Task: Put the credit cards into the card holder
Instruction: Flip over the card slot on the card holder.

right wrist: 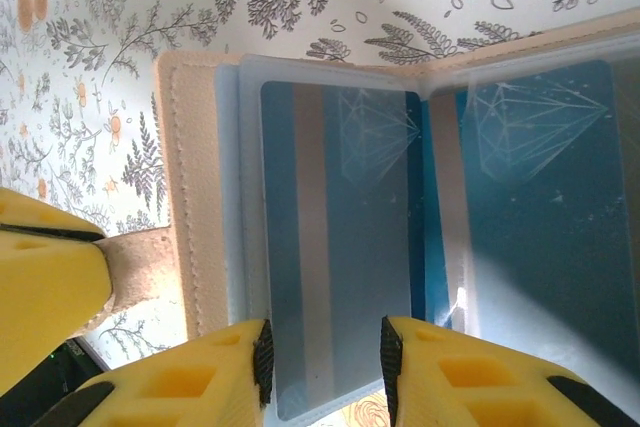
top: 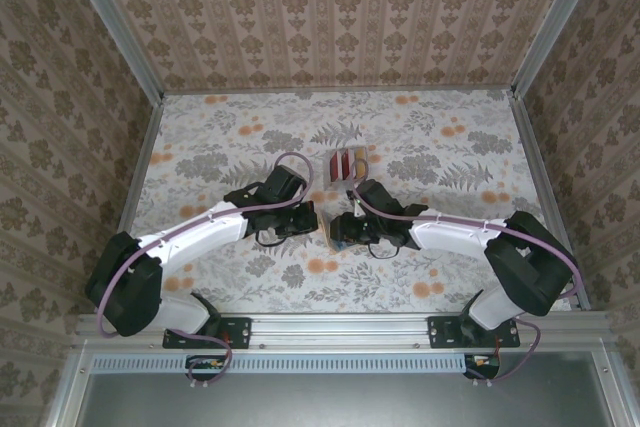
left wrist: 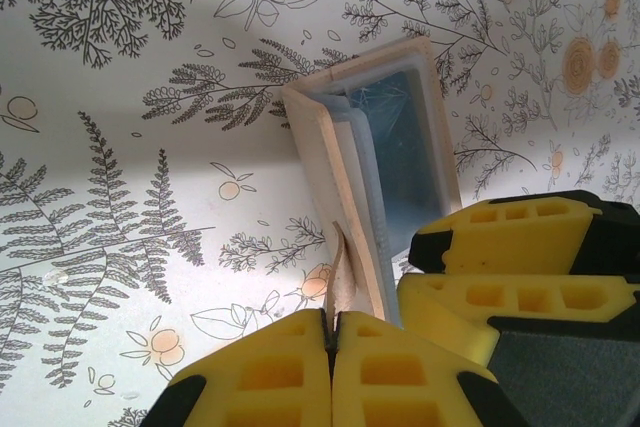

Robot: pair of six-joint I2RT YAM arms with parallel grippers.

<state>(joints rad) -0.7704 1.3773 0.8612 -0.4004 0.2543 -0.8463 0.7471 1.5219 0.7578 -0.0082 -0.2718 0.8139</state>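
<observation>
Pinkish-tan leather-like folding card holder [right wrist: 196, 197]: open, midway between the left and right edges of the floral tabletop [top: 440, 147], a blue credit card [right wrist: 350, 247] in its clear pocket. Left hand [left wrist: 330, 332]: fingers together, pinching the holder's tan tab. Right hand [right wrist: 325, 352]: fingers apart, over the blue card's end. Both arms angled inward.

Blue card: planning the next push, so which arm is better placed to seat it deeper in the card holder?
Right. The right gripper hangs open over the blue card's near edge; the left gripper is shut on the card holder's tab, likely steadying it.
</observation>
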